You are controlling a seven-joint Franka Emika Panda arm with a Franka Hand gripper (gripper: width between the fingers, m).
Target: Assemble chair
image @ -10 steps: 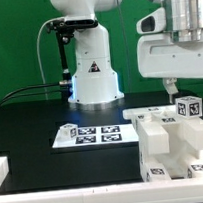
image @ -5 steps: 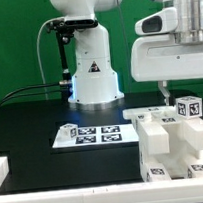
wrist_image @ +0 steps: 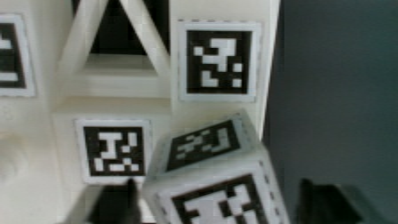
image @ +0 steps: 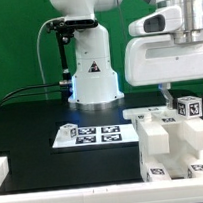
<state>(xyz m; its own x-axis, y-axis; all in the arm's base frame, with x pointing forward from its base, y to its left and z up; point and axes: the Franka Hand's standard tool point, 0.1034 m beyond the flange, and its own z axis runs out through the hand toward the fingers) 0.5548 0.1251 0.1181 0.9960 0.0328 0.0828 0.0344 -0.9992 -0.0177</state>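
Marker board point(image: 93, 134) lies flat on the desk point(image: 31, 121). At the exterior view's right stands the chair point(image: 174, 143); above it hang the jaws point(image: 184, 90), clearly open. Advisable: close the jaws on the marked cube between them.

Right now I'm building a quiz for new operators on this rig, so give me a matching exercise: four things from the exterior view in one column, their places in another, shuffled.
Things:
1. marker board
2. chair
3. gripper
4. table

Places:
A. hanging just above the chair parts
B. black surface under everything
C. lying flat in front of the robot base
D. stacked white blocks at the exterior view's right

Pairs: 1-C, 2-D, 3-A, 4-B
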